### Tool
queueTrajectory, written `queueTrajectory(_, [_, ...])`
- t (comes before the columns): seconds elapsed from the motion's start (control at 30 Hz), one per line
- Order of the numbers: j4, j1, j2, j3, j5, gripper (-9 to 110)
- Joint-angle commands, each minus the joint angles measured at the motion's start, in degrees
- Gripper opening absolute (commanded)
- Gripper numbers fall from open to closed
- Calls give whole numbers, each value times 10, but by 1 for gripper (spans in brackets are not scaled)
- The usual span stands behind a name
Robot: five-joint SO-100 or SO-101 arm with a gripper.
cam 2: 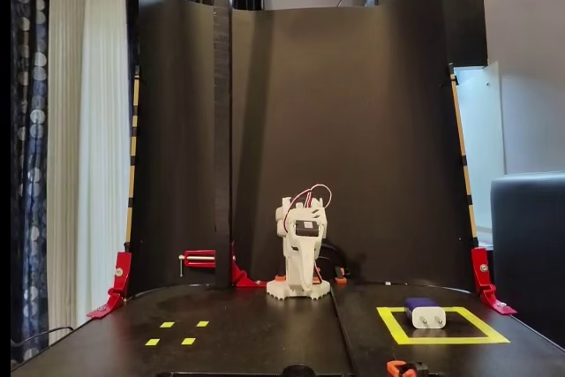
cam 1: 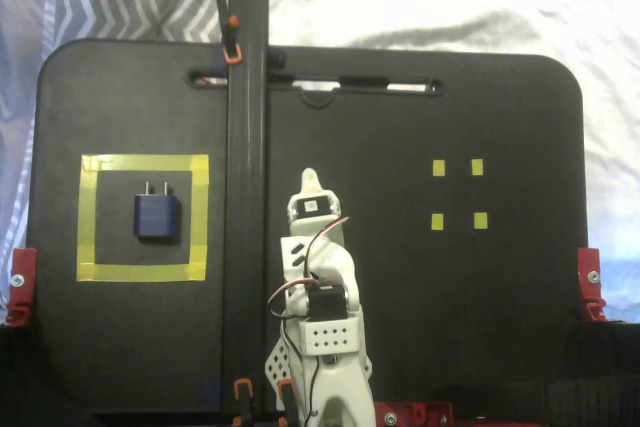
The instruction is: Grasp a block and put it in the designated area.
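The small dark blue boxy block (cam 1: 158,216) lies flat inside the large square outline of wide yellow tape (cam 1: 143,272), a little right of its middle in the fixed view from above, with its two short metal prongs pointing toward the far edge of the board. It touches none of the tape; black surface shows all round it. In the low fixed view the same block (cam 2: 426,313) shows a dark blue top and a pale end face, sitting within the yellow square (cam 2: 441,339) at the right.

Nothing holds the block. The white arm is folded back on itself over its base near the board's middle, well apart from the square, and a long black bar lies between them in the view from above. The tool (cam 1: 311,181) is empty and points toward the far edge; its fingers look drawn together into one pale tip, though the pictures are too small to be sure, so I cannot tell.

Four tiny yellow tape squares (cam 1: 457,194) sit on the black tabletop (cam 1: 420,307) on the other side of the arm. Red clamps (cam 1: 590,282) grip the board's side edges.
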Motion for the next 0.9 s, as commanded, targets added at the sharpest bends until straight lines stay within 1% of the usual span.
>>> queueTrajectory(0.0, [2,0,4,4,-5,0])
queueTrajectory(0.87, [4,12,4,4,1,0])
